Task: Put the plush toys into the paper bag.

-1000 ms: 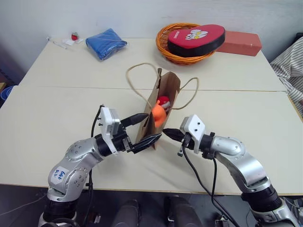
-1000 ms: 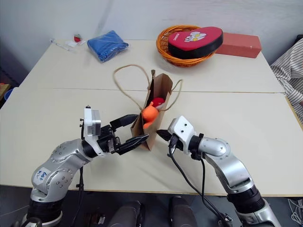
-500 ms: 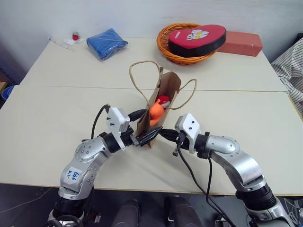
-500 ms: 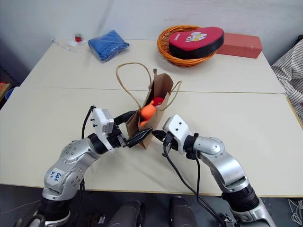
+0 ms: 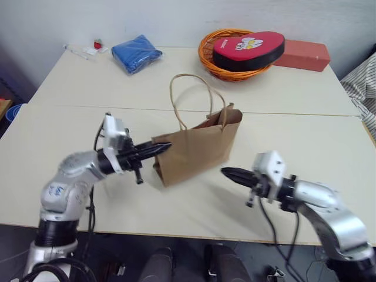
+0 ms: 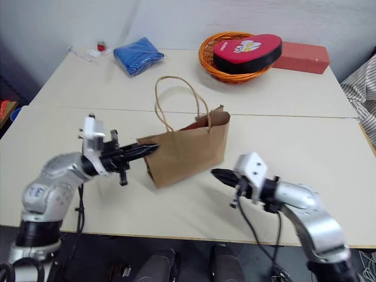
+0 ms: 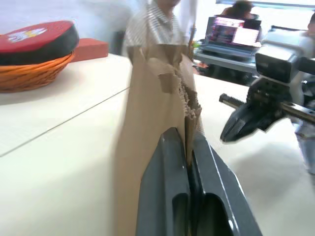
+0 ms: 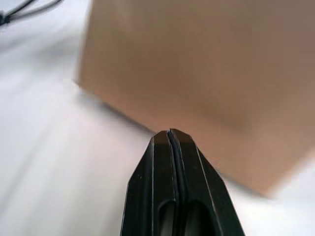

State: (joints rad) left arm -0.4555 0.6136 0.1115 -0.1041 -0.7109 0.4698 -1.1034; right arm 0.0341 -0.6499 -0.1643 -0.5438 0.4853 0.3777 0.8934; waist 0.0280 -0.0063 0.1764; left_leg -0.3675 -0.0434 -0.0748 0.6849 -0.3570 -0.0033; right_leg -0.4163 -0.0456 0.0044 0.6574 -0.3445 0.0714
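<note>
The brown paper bag [image 5: 197,150] stands on the table with its broad side towards me and its loop handles [image 5: 191,97] raised. My left gripper [image 5: 164,145] is shut on the bag's left side edge, and the left wrist view has crumpled paper [image 7: 187,105] pinched between the fingers. To the right of the bag, apart from it, my right gripper [image 5: 226,173] is shut and holds nothing, pointing at the bag's lower right. In the right wrist view its closed tips [image 8: 169,133] face the bag's wall [image 8: 197,64]. The plush toys are hidden.
An orange wicker basket [image 5: 205,57] with a red heart cushion [image 5: 247,47] stands at the back, with a red-brown box [image 5: 302,54] beside it. A folded blue cloth [image 5: 136,53] lies at the back left. Striped fabric [image 5: 361,82] is at the right edge.
My left gripper has shut on the bag's edge and moved left. The bag now shows its broad side, hiding the toys seen in its mouth. My right gripper has drawn away to the right.
</note>
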